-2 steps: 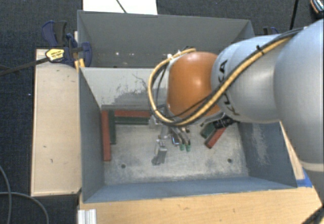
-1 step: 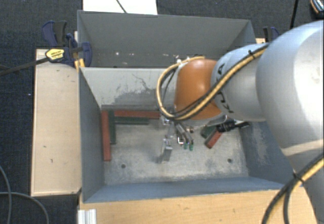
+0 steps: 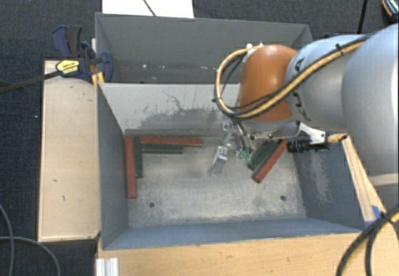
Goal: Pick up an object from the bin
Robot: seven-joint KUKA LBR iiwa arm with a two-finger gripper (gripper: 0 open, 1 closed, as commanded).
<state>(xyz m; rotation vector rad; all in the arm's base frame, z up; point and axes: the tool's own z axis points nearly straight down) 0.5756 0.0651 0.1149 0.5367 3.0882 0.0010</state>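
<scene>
While the gripper (image 3: 219, 159) hangs low over the middle of the bin (image 3: 112, 162), bars lie on both sides of it.
By the left wall a red bar (image 3: 131, 172) and a dark green bar (image 3: 138, 157) lie side by side; from their far ends a second red bar (image 3: 171, 141) and a second green bar (image 3: 163, 150) stretch right. Then comes the gripper over bare floor, wide or narrow I cannot tell. Just right of it, a slanted red bar (image 3: 267, 166) and a slanted green bar (image 3: 260, 155) lie touching.
</scene>
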